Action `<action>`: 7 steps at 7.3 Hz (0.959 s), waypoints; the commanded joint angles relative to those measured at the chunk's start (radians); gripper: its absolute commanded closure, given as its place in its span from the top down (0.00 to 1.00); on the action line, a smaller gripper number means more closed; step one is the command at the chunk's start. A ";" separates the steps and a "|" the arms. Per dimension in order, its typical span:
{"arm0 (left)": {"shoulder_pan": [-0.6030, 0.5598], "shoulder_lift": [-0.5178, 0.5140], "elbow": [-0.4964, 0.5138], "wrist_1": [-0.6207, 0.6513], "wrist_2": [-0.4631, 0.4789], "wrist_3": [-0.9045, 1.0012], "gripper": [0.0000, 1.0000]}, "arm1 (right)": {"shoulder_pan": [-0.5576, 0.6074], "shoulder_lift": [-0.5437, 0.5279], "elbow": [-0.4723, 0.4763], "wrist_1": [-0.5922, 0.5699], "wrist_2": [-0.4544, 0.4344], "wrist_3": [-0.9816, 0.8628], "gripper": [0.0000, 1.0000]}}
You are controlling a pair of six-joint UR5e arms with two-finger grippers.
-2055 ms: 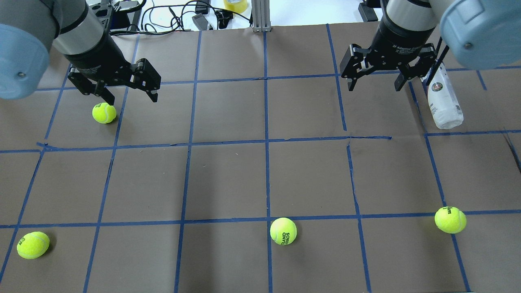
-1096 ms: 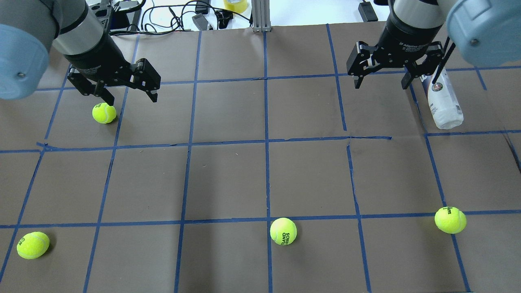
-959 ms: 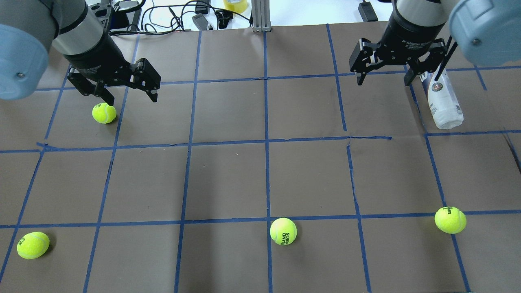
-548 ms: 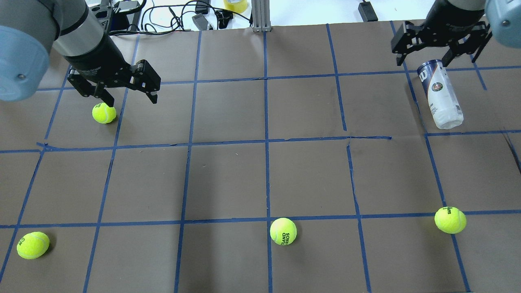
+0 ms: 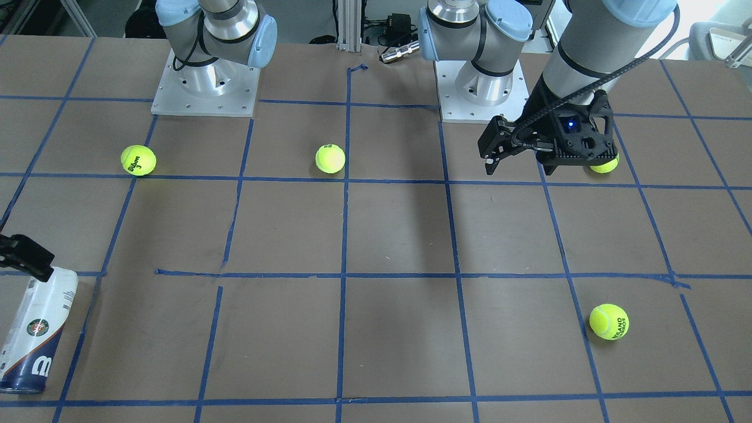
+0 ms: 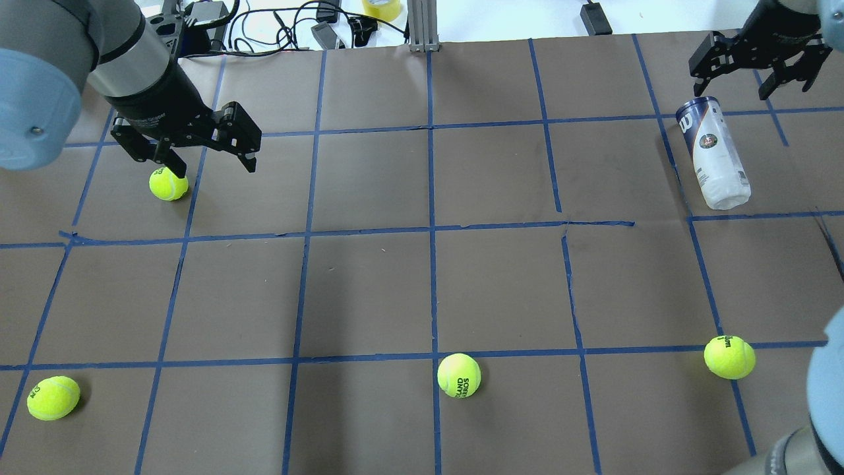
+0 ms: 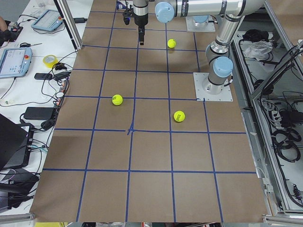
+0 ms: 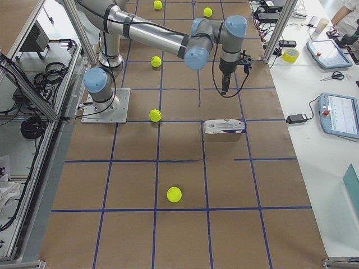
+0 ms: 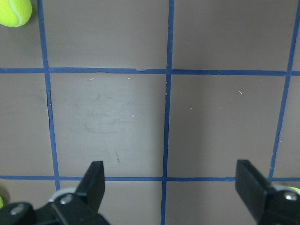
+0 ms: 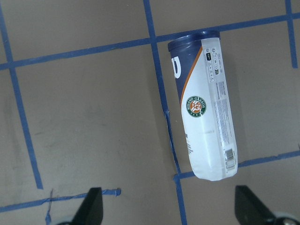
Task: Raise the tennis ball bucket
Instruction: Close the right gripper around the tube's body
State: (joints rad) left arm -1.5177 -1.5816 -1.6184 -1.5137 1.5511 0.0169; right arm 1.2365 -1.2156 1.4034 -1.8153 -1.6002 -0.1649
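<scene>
The tennis ball bucket (image 6: 715, 158) lies on its side at the far right of the table, navy rim pointing away from me. It also shows in the front view (image 5: 32, 329), the right side view (image 8: 224, 126) and the right wrist view (image 10: 206, 112). My right gripper (image 6: 752, 87) is open and empty. It hangs high above the table near the bucket, not touching it. The right wrist view shows its fingers (image 10: 91, 204) wide apart. My left gripper (image 6: 214, 168) is open and empty at the far left, high above the table, with a loose tennis ball (image 6: 168, 183) lying below.
Three more loose tennis balls lie near my side: left (image 6: 53, 397), middle (image 6: 458, 375) and right (image 6: 729, 356). Cables, a tape roll (image 6: 382, 8) and a metal post (image 6: 422, 26) line the far edge. Brown paper with blue tape lines (image 6: 428, 231) covers the table.
My right gripper has moved right and away from me, from the bucket's left side to near it, still high above the table, staying open. The bucket has not moved. The left gripper has barely shifted.
</scene>
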 commanded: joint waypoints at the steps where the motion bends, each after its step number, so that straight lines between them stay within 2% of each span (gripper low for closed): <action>1: -0.001 0.005 -0.001 0.003 -0.008 0.000 1.00 | -0.057 0.106 -0.046 -0.016 0.003 -0.083 1.00; 5: -0.002 0.015 -0.008 -0.002 0.003 0.001 1.00 | -0.091 0.276 -0.046 -0.160 -0.004 -0.156 1.00; 7: -0.002 0.015 -0.008 -0.002 0.007 0.001 1.00 | -0.100 0.307 -0.043 -0.157 0.006 -0.148 1.00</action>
State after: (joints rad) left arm -1.5202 -1.5672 -1.6254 -1.5154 1.5555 0.0182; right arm 1.1407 -0.9348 1.3590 -1.9696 -1.6007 -0.3161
